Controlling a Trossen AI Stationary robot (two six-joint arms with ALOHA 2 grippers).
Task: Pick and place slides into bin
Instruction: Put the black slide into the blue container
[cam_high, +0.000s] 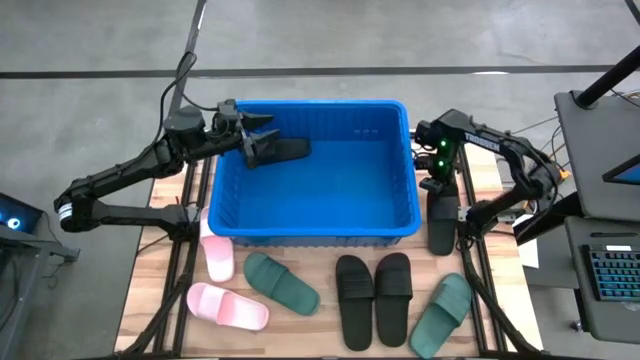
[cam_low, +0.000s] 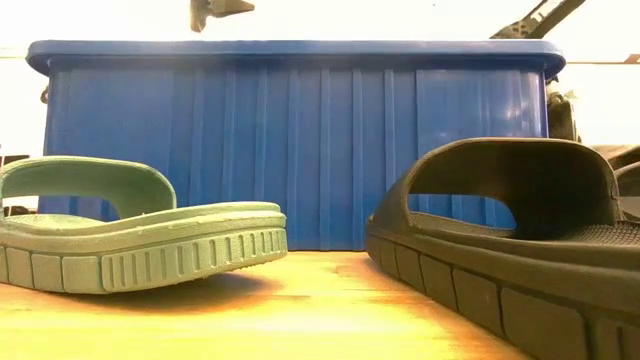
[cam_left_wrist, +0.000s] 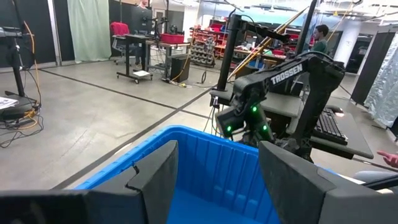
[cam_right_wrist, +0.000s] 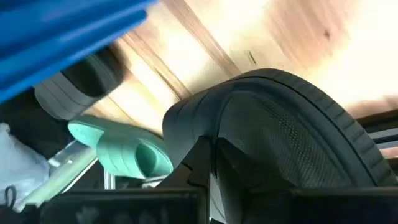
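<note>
The blue bin (cam_high: 312, 225) stands at the table's far middle and shows as a ribbed wall in the low view (cam_low: 290, 140). A black slide (cam_high: 288, 151) lies inside it at the far left. My left gripper (cam_high: 258, 143) hovers open and empty over that corner, its fingers (cam_left_wrist: 155, 177) apart above the bin's rim (cam_left_wrist: 186, 134). My right gripper (cam_high: 437, 186) is down at the far end of another black slide (cam_high: 441, 225), which lies right of the bin, and is shut on it. My right gripper holds the black slide by its wide strap (cam_right_wrist: 280, 124). One finger (cam_right_wrist: 200, 163) lies against the strap's edge; the other is shut against the first. The fingers come from above at the slide's far end. Whether the slide is off the table, I cannot tell.
On the near table lie a pink pair (cam_high: 216, 252) (cam_high: 228, 306), a green slide (cam_high: 282, 284), a black pair (cam_high: 353, 300) (cam_high: 393, 292) and another green slide (cam_high: 442, 313). The low view has a green slide (cam_low: 130, 230) and a black one (cam_low: 520, 240) before the bin.
</note>
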